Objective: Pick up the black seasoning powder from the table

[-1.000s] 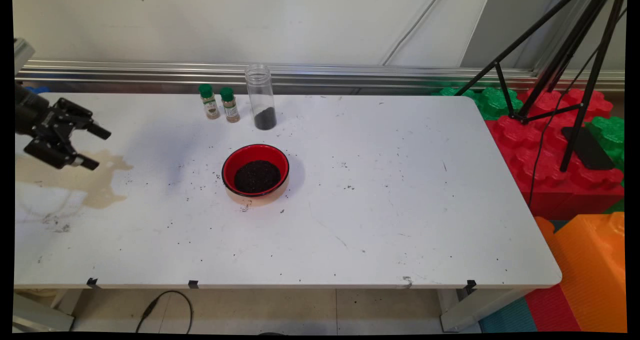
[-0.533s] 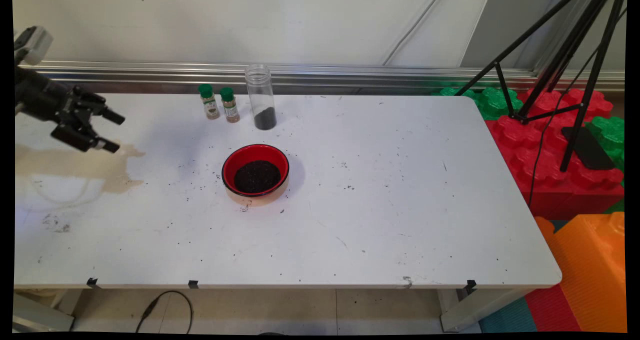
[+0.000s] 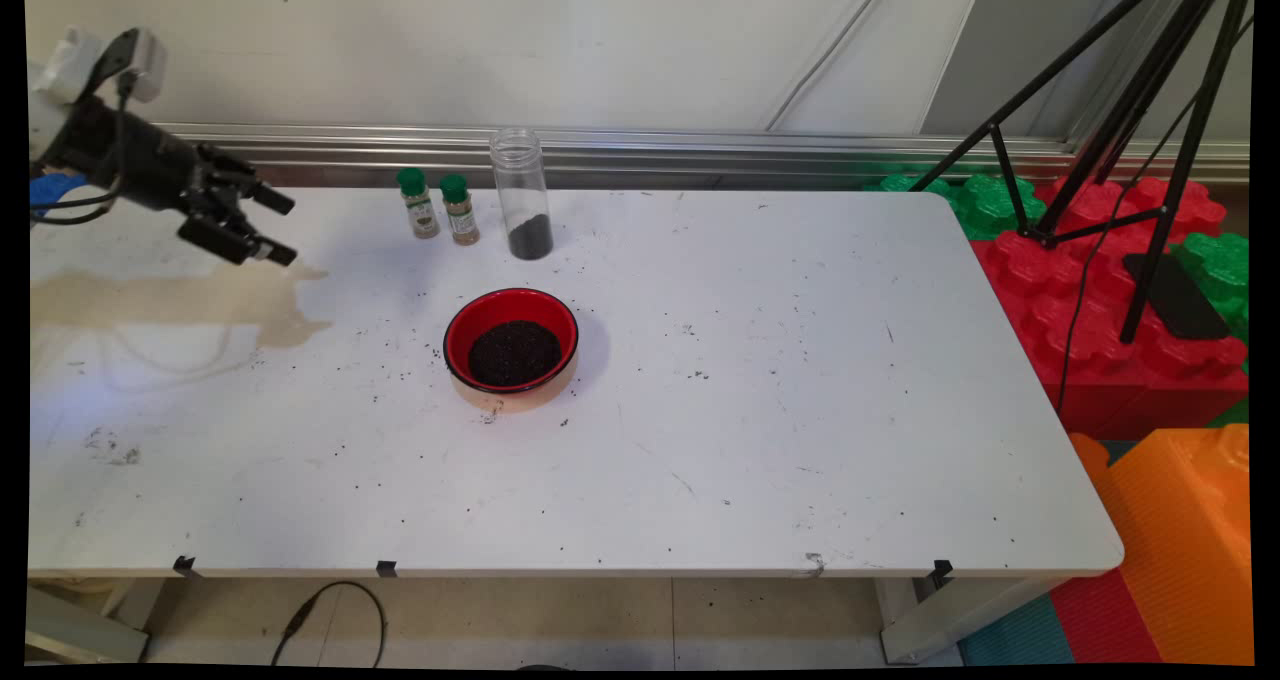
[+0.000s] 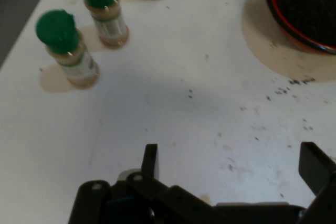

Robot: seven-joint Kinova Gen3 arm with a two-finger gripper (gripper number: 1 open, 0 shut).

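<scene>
Main view: gripper (image 3: 278, 226) hangs above the tabletop (image 3: 700, 410) at far left, jaws spread, empty, nearest the two green-capped spice bottles (image 3: 418, 203).

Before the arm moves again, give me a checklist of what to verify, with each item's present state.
1. Gripper open and empty: ok; both fingers stand apart in the hand view, nothing between them.
2. Gripper clear of the two green-capped spice bottles: ok; they stand upright to its right, untouched.
3. Clear jar upright: ok; open-topped, with dark grains at its bottom.
4. Red bowl level and apart from the bottles: ok; it holds dark grains.
5. Table clean: not ok; the brownish patch under the gripper is its shadow, but dark specks are scattered around the bowl.
6. Gripper's height above the table: ok; the fingers are well clear of it.
</scene>
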